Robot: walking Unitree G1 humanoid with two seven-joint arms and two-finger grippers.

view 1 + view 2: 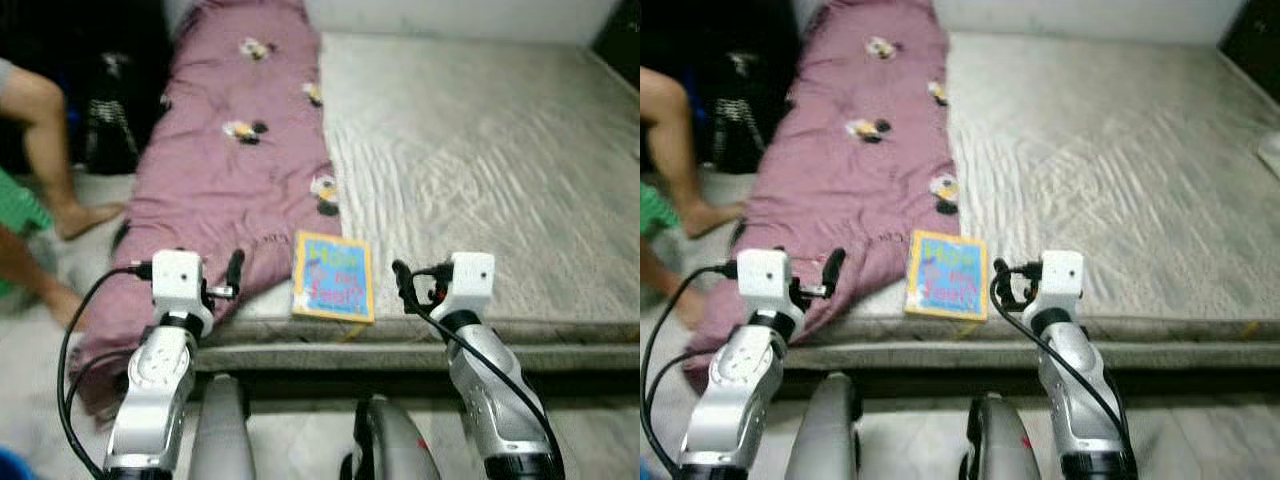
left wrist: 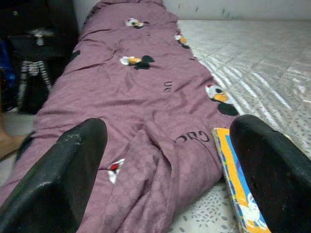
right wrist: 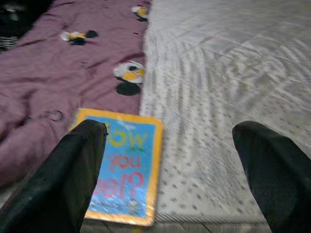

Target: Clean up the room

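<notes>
- A book (image 1: 334, 277) with a blue cover and a yellow edge lies flat near the front edge of the bed (image 1: 480, 150).
- The book's left side touches a purple blanket (image 1: 235, 160). The blanket has little cartoon birds on it and runs down the left side of the bed.
- The left gripper (image 2: 165, 165) is held up over the low end of the blanket, just left of the book. Its two black fingers (image 2: 63, 179) are spread wide and hold nothing.
- The right gripper (image 3: 170, 170) is held up at the front edge of the bed, just right of the book. Its fingers (image 3: 65, 174) are spread wide too, with nothing in them.
- A person's bare legs (image 1: 50, 150) stand on the floor to the left of the bed.
</notes>
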